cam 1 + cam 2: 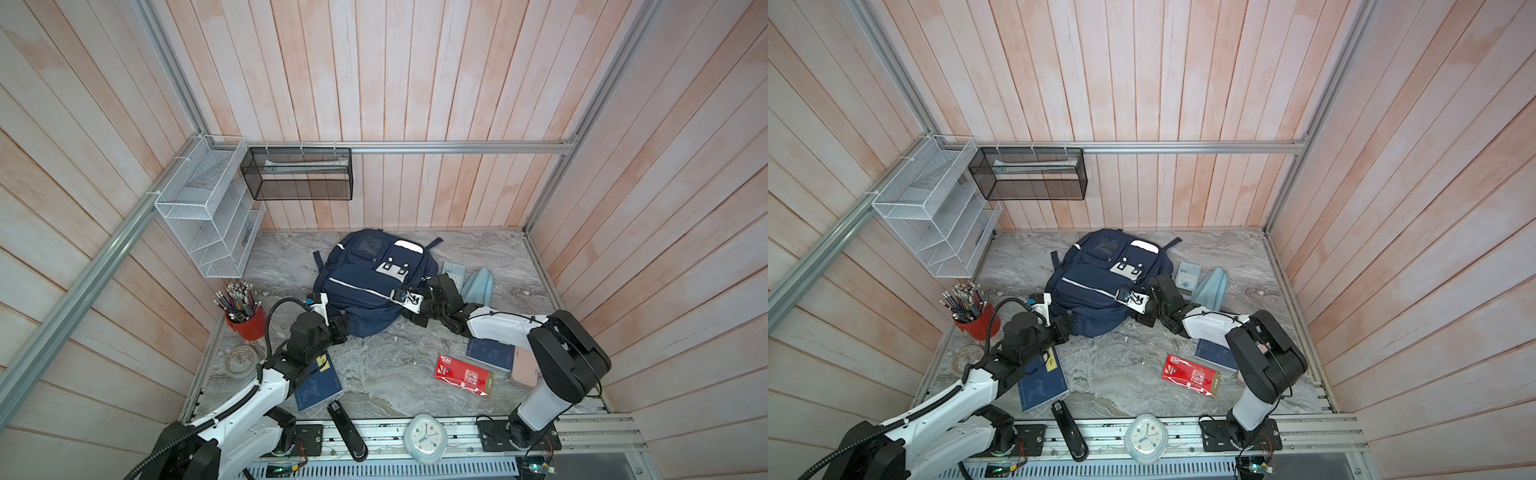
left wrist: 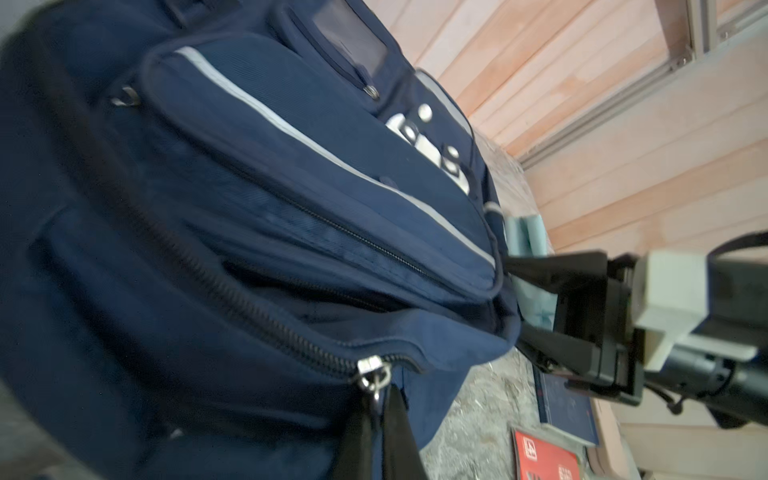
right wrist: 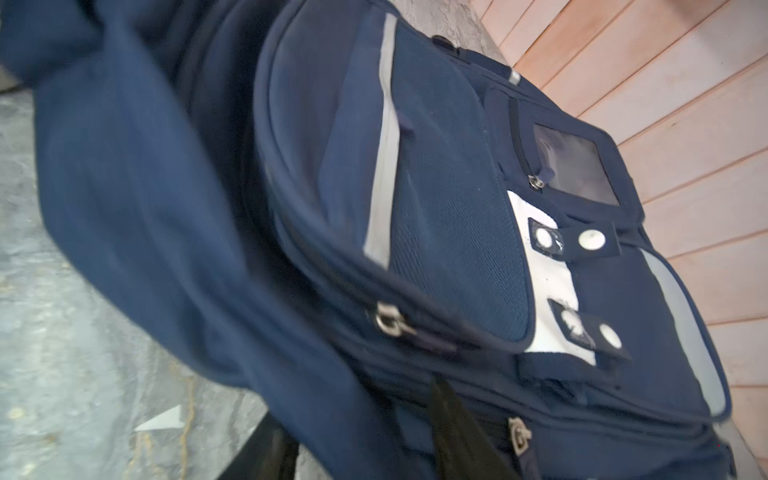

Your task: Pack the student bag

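1. One student bag [image 1: 365, 286] lies centre frame, near the back wall.
2. The left gripper [image 2: 376, 409] pinches its zip pull [image 2: 372, 374]; the right gripper [image 2: 523, 303] stands spread at the bag's side.
3. Two blue notebooks [image 1: 320, 390] [image 1: 488, 355], one red packet [image 1: 465, 376]; bare table [image 1: 386, 365] between them.

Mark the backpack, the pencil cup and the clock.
backpack [image 1: 361, 291]: in a top view, on its navy front pocket.
pencil cup [image 1: 250, 327]: in a top view, on its red outer wall.
clock [image 1: 426, 435]: in a top view, on its white face.
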You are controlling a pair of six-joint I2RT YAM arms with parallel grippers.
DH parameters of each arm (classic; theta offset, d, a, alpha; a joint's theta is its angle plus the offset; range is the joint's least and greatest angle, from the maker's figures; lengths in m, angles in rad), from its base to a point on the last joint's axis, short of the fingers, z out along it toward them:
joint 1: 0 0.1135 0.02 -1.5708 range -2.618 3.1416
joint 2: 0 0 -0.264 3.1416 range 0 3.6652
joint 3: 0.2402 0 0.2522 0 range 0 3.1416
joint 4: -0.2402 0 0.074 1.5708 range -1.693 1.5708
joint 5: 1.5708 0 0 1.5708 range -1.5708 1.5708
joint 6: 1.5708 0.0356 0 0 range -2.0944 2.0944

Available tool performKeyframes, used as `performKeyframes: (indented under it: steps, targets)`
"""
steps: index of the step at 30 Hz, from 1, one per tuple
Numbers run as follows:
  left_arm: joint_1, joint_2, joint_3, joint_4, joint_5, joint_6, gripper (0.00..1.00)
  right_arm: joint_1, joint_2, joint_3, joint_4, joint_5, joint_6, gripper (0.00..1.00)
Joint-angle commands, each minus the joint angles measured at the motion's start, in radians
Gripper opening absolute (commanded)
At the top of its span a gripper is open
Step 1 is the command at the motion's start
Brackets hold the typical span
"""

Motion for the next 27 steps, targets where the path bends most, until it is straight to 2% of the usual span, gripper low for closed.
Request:
performKeyframes:
  steps: [1,4,6,10,12,14,15,16,18,22,27]
  targets:
    - [-0.104,0.042,0.051,0.072,-0.048,-0.044,0.0,0.073,-0.118,-0.042,0.005,0.009,0.084,0.66]
    - [-0.148,0.127,0.096,0.117,-0.034,-0.047,0.0,0.116,-0.13,-0.128,0.126,-0.013,0.066,0.68]
    - [-0.171,0.16,0.122,0.134,-0.031,-0.045,0.0,0.125,-0.097,-0.129,0.151,-0.004,0.062,0.68]
    - [-0.216,0.19,0.154,0.142,-0.023,-0.052,0.0,0.143,0.004,-0.055,0.135,0.0,0.052,0.59]
    - [-0.218,0.194,0.145,0.161,-0.005,-0.065,0.0,0.157,0.04,-0.023,0.115,0.016,0.049,0.45]
    - [-0.216,0.189,0.133,0.153,-0.016,-0.066,0.0,0.156,0.063,0.002,0.073,0.035,0.052,0.1]
    - [-0.214,0.181,0.128,0.142,-0.03,-0.062,0.0,0.155,0.067,0.004,0.054,0.037,0.048,0.01]
    - [-0.202,0.172,0.12,0.127,-0.045,-0.056,0.0,0.155,0.064,-0.005,0.042,0.034,0.039,0.0]
    - [-0.151,0.162,0.104,0.104,-0.043,-0.038,0.0,0.153,0.044,-0.041,0.043,0.014,0.012,0.0]
    - [0.045,0.162,0.081,0.091,-0.012,0.022,0.0,0.144,-0.004,-0.105,0.033,-0.027,-0.045,0.0]
    - [0.287,0.18,0.107,0.096,0.006,0.095,0.0,0.076,-0.04,-0.13,0.005,-0.089,-0.065,0.0]
